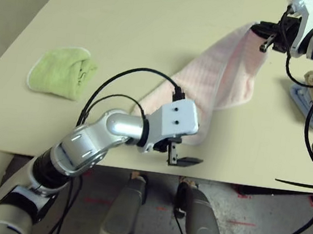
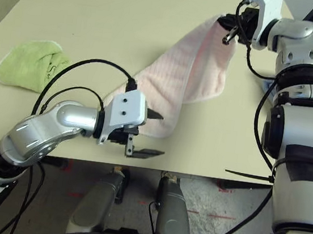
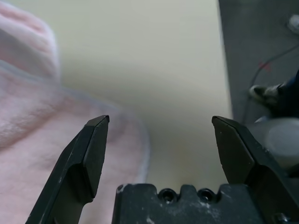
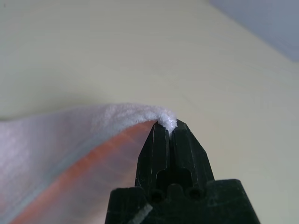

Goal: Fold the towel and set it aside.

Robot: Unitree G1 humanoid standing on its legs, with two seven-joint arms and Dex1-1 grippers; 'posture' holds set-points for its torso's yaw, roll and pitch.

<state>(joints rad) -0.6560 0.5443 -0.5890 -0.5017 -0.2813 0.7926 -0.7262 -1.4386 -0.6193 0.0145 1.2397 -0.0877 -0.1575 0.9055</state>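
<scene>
Pincer-wise, my right pincer pinched the pink towel corner aloft; my left pincer gaped empty above the tabletop.

Silver forearms — black cables, white wrist housings, black claws.

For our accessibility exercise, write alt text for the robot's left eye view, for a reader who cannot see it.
The right gripper pinches a far corner of a pale pink terry towel, lifting it off the beige table. The left gripper hangs open over the towel's near end at the table's front edge. A crumpled light green towel lies to the left.
</scene>
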